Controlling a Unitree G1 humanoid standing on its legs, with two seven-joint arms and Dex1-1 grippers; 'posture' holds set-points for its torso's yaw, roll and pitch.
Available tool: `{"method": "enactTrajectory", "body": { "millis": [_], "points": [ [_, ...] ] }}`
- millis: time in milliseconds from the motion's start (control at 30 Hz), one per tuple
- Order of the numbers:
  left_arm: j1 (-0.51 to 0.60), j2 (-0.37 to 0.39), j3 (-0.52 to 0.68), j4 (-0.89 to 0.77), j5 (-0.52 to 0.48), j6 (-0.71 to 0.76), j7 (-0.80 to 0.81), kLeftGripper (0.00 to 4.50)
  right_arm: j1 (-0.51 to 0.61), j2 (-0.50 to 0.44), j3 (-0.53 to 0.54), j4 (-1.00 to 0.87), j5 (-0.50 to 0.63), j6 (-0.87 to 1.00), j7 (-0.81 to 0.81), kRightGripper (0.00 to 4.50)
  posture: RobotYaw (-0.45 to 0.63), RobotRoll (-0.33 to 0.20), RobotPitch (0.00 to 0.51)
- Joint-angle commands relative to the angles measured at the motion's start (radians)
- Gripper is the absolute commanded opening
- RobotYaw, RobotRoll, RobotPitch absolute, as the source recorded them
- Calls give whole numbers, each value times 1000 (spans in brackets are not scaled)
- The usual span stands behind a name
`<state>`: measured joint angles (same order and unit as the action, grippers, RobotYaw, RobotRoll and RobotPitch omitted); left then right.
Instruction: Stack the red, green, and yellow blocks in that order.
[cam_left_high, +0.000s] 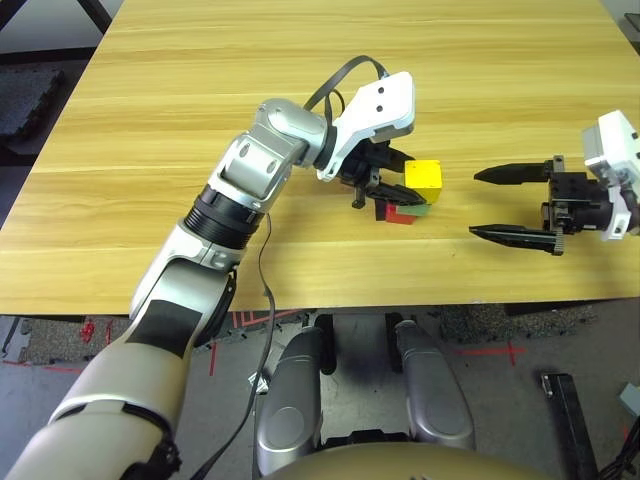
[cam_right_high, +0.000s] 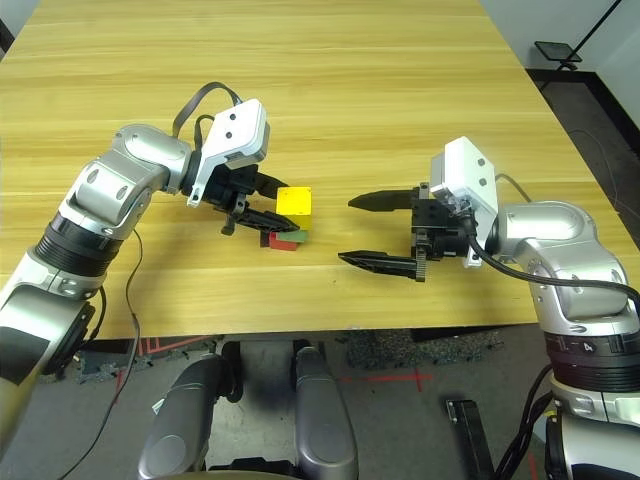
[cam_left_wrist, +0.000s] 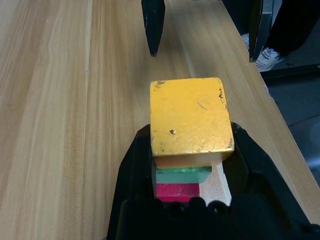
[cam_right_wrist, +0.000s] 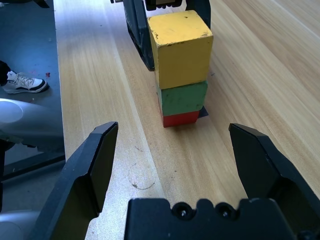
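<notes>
Yellow block (cam_right_wrist: 181, 44) sits atop the green block (cam_right_wrist: 182, 98), which rests on the red block (cam_right_wrist: 180, 119), a finished-looking tower near the middle of the desk (cam_left_high: 200, 120) in the head views. Flanking the yellow block, the left claw (cam_right_high: 262, 205) shows a thin gap on each side, so releasing seems in hand. Centre-right, the right claw (cam_right_high: 380, 232) hangs spread wide; next, the left should back straight away without nudging the tower.

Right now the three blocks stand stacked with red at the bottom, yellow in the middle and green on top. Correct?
No. The right wrist view shows the red block at the bottom, the green block in the middle and the yellow block on top.
</notes>
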<state>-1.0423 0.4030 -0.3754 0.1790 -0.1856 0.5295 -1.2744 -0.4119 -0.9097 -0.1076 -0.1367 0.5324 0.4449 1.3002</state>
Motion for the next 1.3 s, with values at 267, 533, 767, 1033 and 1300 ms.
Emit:
{"method": "enactTrajectory", "body": {
  "millis": [267,533,767,1033,1300],
  "points": [
    [9,-5,-14,11,18,-10,-13,4482,-2,8,12,-7,7,-1,5,4500,180,115,289],
    [-4,39,-1,1,17,-4,-42,4482,-4,2,13,-1,5,-3,15,4500,185,116,288],
    [23,183,49,-43,-13,45,-103,4482,-20,-56,-6,68,-18,-31,60,4500,175,110,288],
    [-10,248,152,135,21,15,2,4482,-191,-138,11,419,-133,-198,138,4500,181,107,283],
    [94,214,414,285,54,-70,492,4482,-293,19,-43,616,-247,-362,-205,4500,193,95,291]
  ]
}}
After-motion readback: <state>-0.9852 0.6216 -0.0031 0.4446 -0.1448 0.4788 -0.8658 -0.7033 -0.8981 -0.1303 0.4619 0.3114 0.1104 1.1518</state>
